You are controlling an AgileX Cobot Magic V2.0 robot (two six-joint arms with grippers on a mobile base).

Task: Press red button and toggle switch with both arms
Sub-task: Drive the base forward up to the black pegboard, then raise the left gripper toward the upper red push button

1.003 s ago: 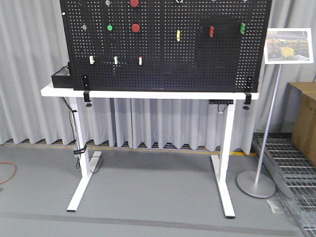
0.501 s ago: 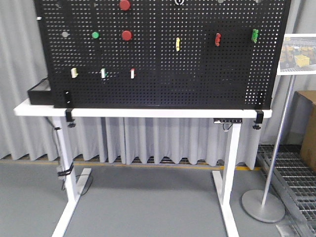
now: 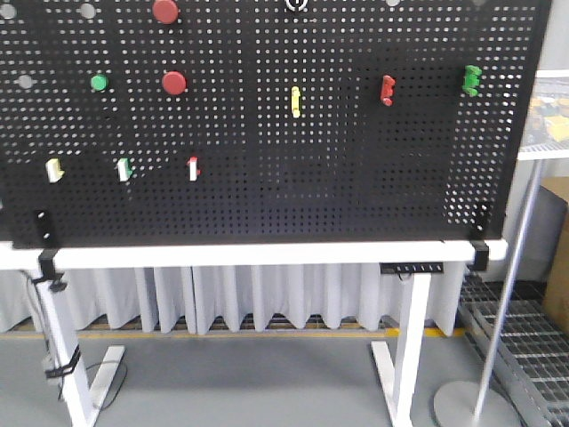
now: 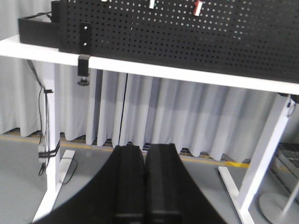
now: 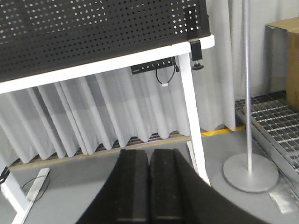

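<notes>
A black pegboard (image 3: 267, 196) stands on a white table (image 3: 267, 255). Two round red buttons sit on it, one at the top (image 3: 164, 10) and one lower (image 3: 174, 83). The all-red toggle switch (image 3: 387, 90) is at the upper right, between a slim yellow switch (image 3: 296, 100) and a green switch (image 3: 471, 80). A red-and-white rocker (image 3: 193, 168) is at the lower left; it also shows in the left wrist view (image 4: 197, 7). My left gripper (image 4: 145, 151) and right gripper (image 5: 149, 156) are shut and empty, low and well short of the board.
A green button (image 3: 99, 83) and two pale rockers (image 3: 54, 169) (image 3: 124, 168) are on the board's left. A sign stand (image 5: 247, 172) with a round base is right of the table leg (image 5: 192, 116). A floor grating (image 3: 524, 338) and a brown box (image 5: 285, 51) lie right.
The pegboard and table have grown larger and shifted left and down in the front view, so the base has come closer to the board.
</notes>
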